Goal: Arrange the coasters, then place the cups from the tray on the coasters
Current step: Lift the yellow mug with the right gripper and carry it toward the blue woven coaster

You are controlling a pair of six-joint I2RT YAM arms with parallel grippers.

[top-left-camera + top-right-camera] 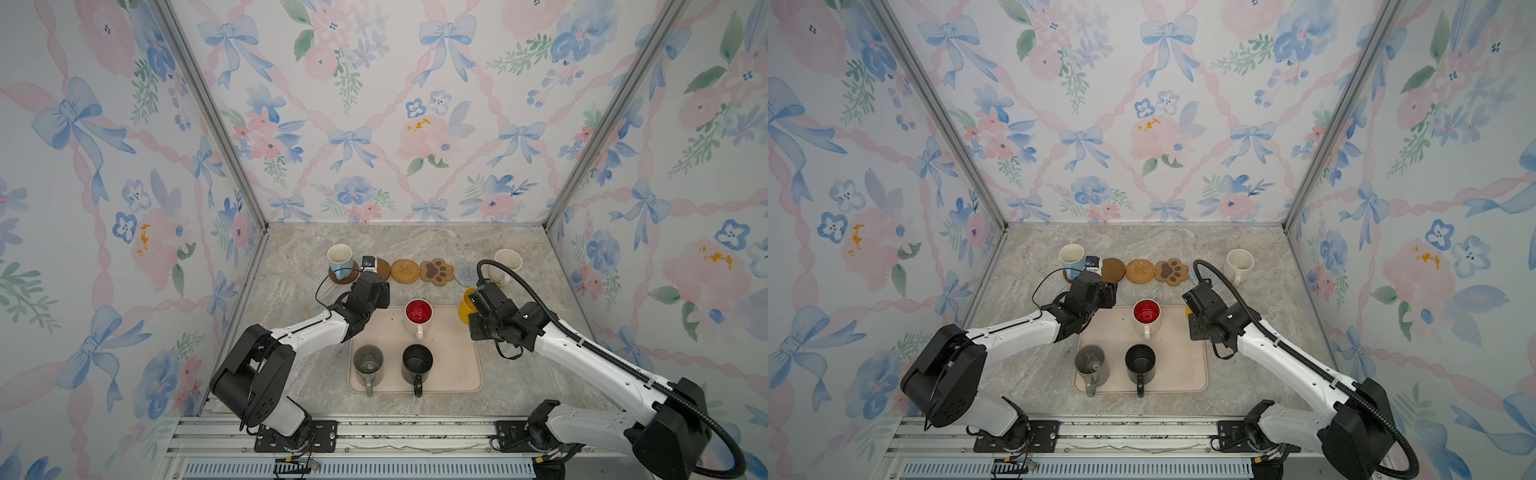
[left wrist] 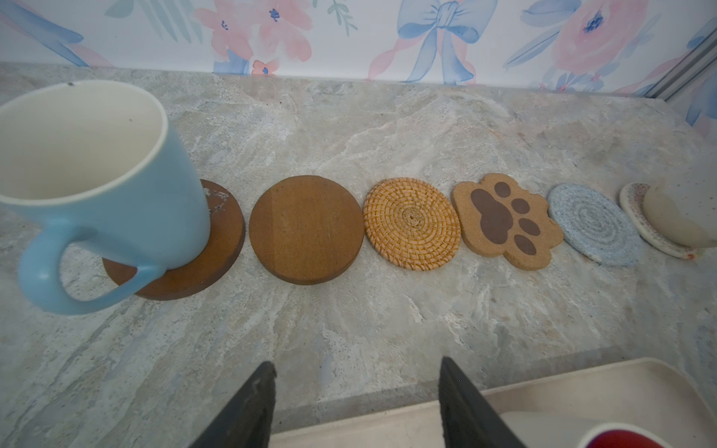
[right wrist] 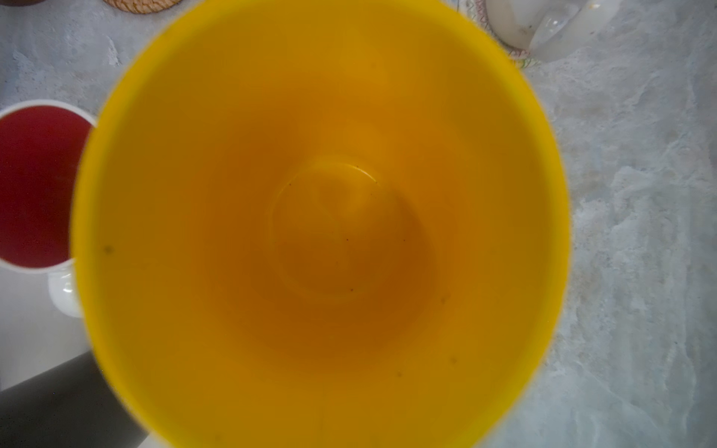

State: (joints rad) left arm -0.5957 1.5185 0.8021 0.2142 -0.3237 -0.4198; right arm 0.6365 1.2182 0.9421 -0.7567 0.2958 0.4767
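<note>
Coasters [image 1: 406,271] sit six in a row across the middle of both top views, just above the tray [image 1: 457,365]. The light blue mug [image 1: 340,259] is on the brown disc [image 1: 338,277] at the row's left end, and the speckled mug [image 1: 507,264] is on the cream one [image 2: 636,227] at the right end. The left end effector [image 2: 356,362] is spread with nothing between its fingers. The red-inside mug [image 1: 417,316], grey mug [image 1: 368,363] and black mug [image 1: 417,363] are on the tray. The yellow mug [image 1: 465,309] is at the tray's upper right corner, right under the right end effector [image 1: 478,299]. That one's pinching it.
</note>
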